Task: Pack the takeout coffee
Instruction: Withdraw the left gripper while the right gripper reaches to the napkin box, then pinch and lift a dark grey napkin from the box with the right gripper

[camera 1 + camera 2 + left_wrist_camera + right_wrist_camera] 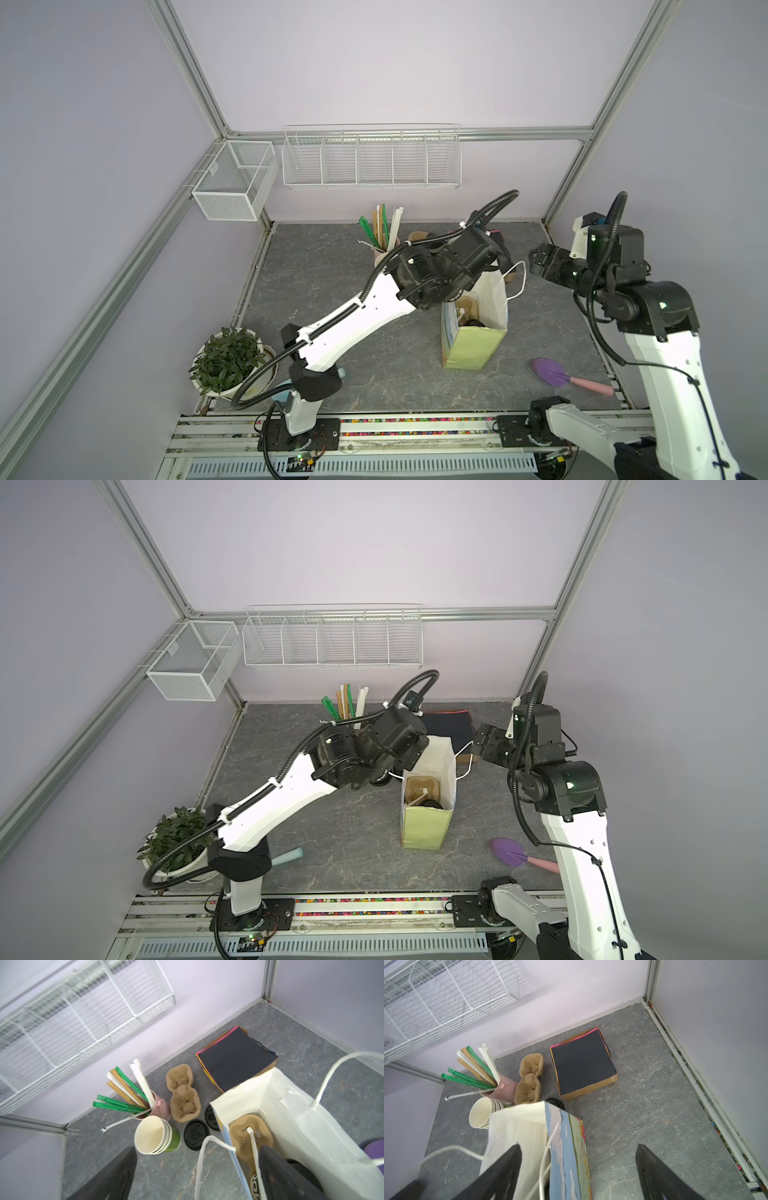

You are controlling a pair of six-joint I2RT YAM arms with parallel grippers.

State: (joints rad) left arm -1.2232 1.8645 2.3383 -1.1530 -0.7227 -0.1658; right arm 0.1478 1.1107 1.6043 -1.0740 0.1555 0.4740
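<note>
- The left gripper has its fingers spread wide and holds nothing. One finger is above the mouth of the paper bag; the other is outside it, over the grey table.
- The takeout coffee stands at the bottom of the bag, at the near end of a cardboard carrier.
- Only its black lid shows. The cup's green wall is hidden, and in the left wrist view the finger covers most of the lid.
- A white strip lies across the carrier; whether it is a straw or part of a handle cannot be told.
- The right gripper is also spread wide and empty, close to the bag's far right side. One finger overlaps the bag wall in the right wrist view; contact cannot be told.
- In both top views the left arm's wrist covers its own gripper and the bag's far left rim.
- Behind the bag stand a stack of lidless cups, two loose lids, a spare carrier, a pink holder of straws and a box of dark paper.
- Near the front of the table lie a purple trowel on the right and a potted plant on the left.
</note>
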